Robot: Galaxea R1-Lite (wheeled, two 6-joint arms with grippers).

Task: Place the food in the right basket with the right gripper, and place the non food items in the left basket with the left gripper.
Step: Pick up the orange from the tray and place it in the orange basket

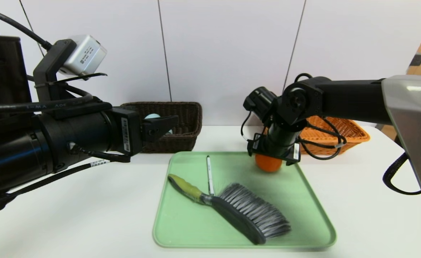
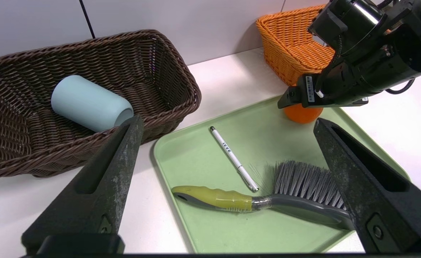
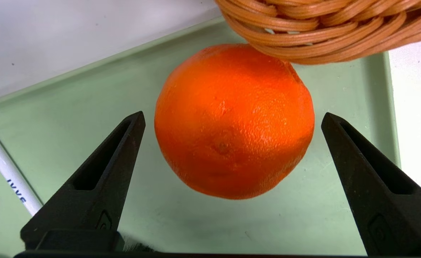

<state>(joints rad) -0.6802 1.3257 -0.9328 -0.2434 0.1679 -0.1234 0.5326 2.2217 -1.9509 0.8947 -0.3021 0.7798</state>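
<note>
The white pen (image 2: 234, 158) reads "IVVE" along its barrel and lies lengthwise toward the tray's (image 1: 182, 222) far edge. One orange (image 3: 233, 120) sits near the tray's far right corner, between the wide-open fingers of the right gripper (image 3: 232, 172). One brush (image 1: 232, 208) lies diagonally, handle toward the left edge. The left gripper (image 2: 228, 186) hangs spread wide, holding nothing. Of two baskets, the brown basket (image 2: 167, 71) holds one pale blue cup (image 2: 90, 104); the orange basket (image 1: 353, 132) stands by the far right corner.
</note>
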